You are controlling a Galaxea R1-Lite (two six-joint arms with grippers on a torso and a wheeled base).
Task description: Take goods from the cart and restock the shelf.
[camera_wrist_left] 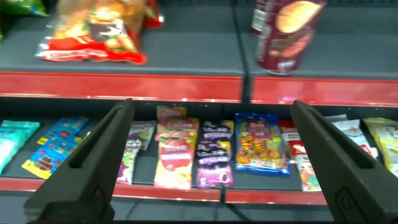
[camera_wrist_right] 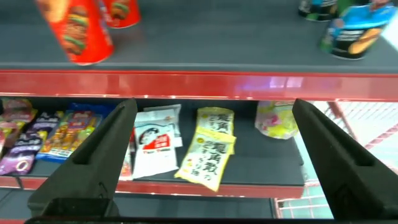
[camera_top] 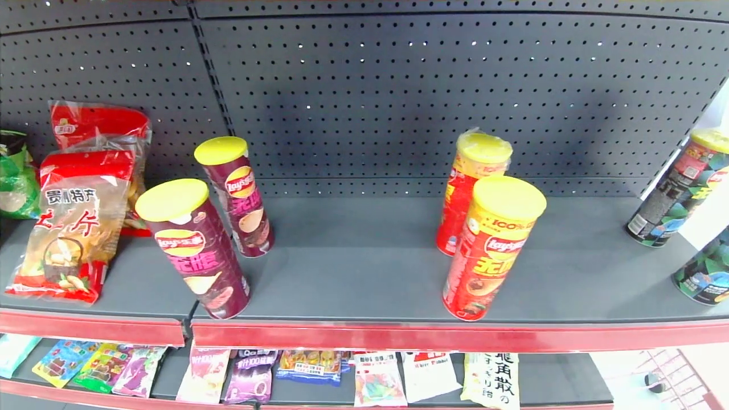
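Note:
On the grey upper shelf (camera_top: 370,267) stand two purple chip cans (camera_top: 193,250) with yellow lids, two red chip cans (camera_top: 492,247) and, at the far right, two dark cans (camera_top: 678,188). My left gripper (camera_wrist_left: 211,106) is open with nothing between its fingers, in front of the shelf's red edge, below a purple can (camera_wrist_left: 286,34). My right gripper (camera_wrist_right: 214,102) is open and holds nothing too; it faces the red edge below a red can (camera_wrist_right: 78,28) and a dark can (camera_wrist_right: 354,28).
Red snack bags (camera_top: 74,228) lean at the shelf's left end beside a green bag (camera_top: 14,182). Several flat snack packets (camera_top: 376,378) lie along the lower shelf. A white wire grid (camera_top: 666,370) shows at the lower right. Free room lies between the purple and red cans.

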